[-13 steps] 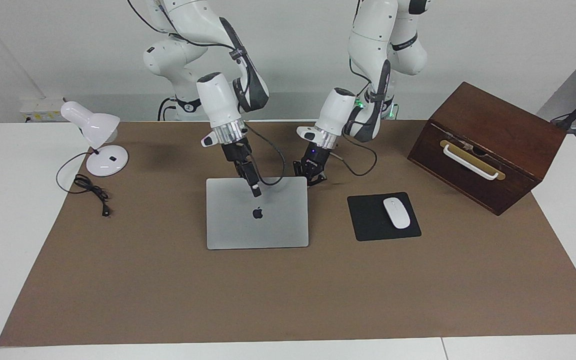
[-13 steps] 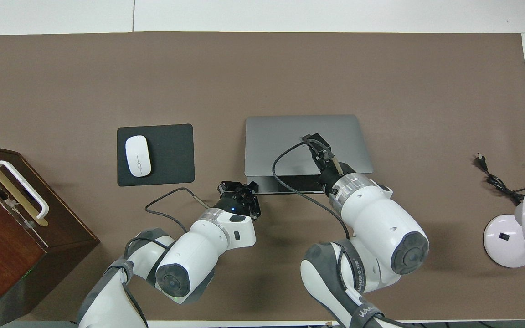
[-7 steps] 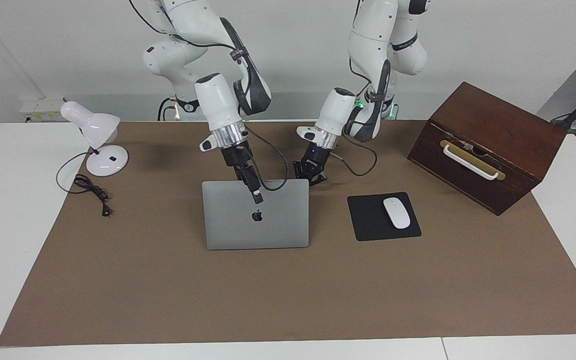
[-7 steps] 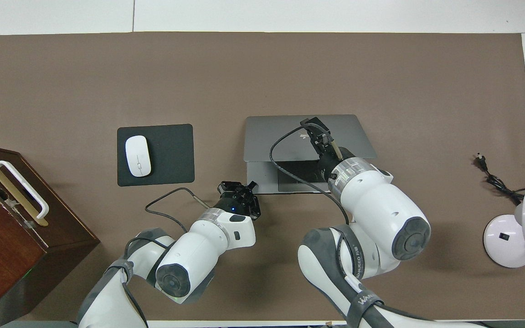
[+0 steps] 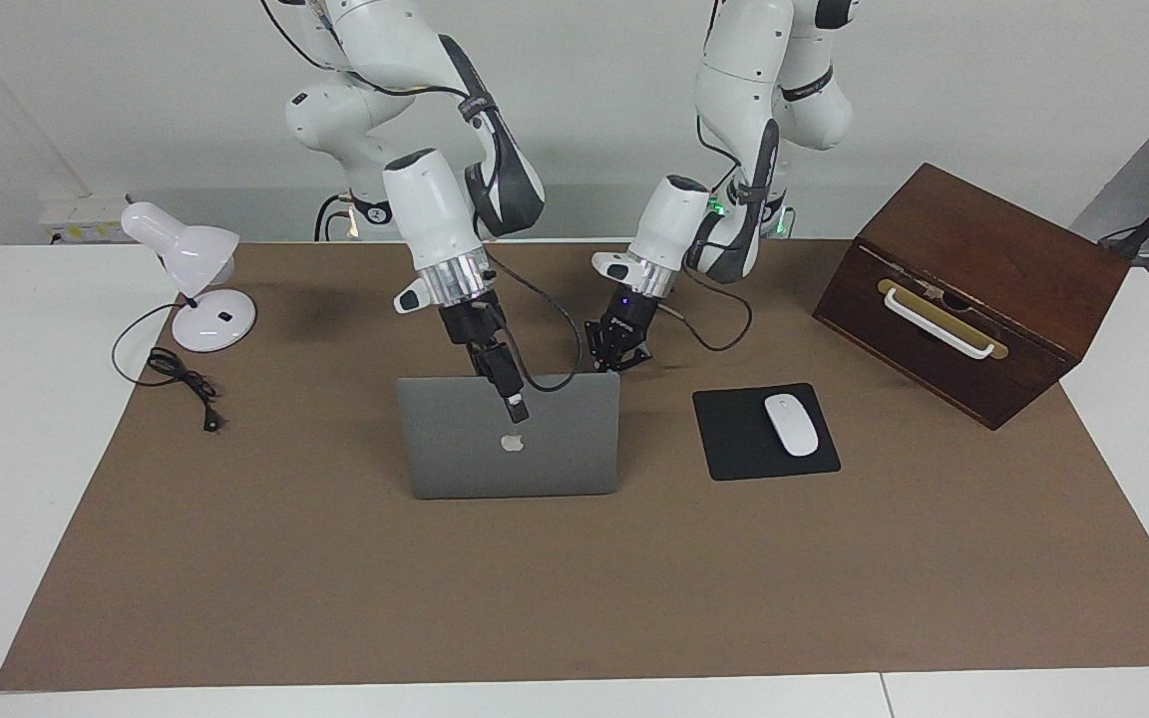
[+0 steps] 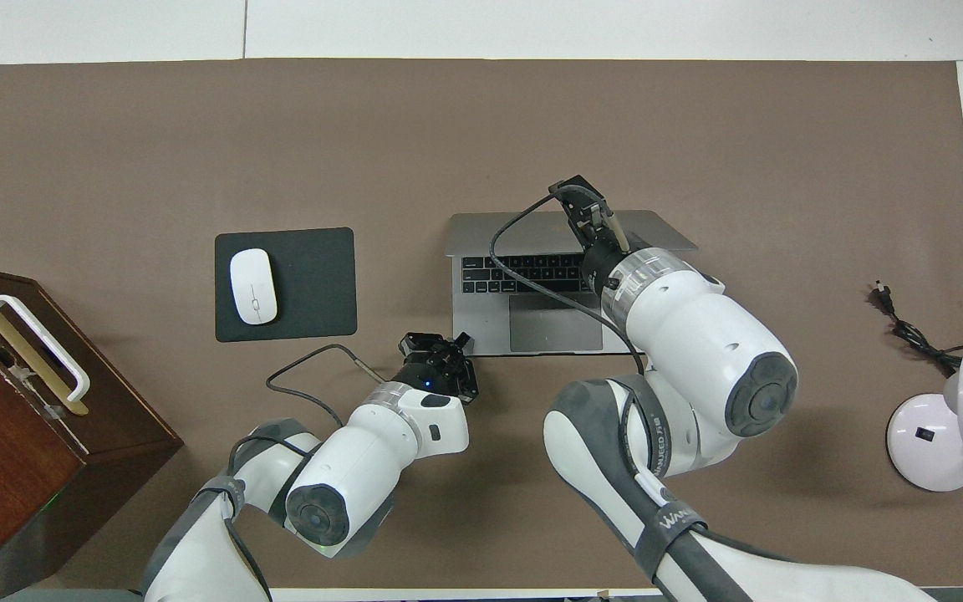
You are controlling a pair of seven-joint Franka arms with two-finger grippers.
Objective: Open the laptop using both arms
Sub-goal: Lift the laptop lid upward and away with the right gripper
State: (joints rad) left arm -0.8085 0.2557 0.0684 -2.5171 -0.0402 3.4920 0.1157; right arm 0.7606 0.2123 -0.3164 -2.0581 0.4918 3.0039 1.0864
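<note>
The silver-grey laptop [image 5: 465, 449] stands open on the brown mat, its lid [image 6: 490, 232] raised almost upright with the apple logo turned away from the robots. Keyboard [image 6: 523, 273] and trackpad [image 6: 555, 323] show in the overhead view. My right gripper [image 5: 513, 404] reaches over the lid's top edge near its middle and is open against the lid. It shows again in the overhead view, right gripper [image 6: 579, 203]. My left gripper [image 5: 617, 351] is shut and low at the base's corner nearest the robots, toward the left arm's end, left gripper [image 6: 440, 344].
A black mouse pad [image 5: 734, 439] with a white mouse [image 5: 791, 424] lies beside the laptop toward the left arm's end. A dark wooden box [image 5: 973, 289] stands farther that way. A white desk lamp [image 5: 200, 289] and its cable [image 5: 181, 379] sit at the right arm's end.
The lid has swung up from nearly flat to almost upright, carried by the right gripper as it rose and moved away from the robots. The left gripper has stayed at the base's corner.
</note>
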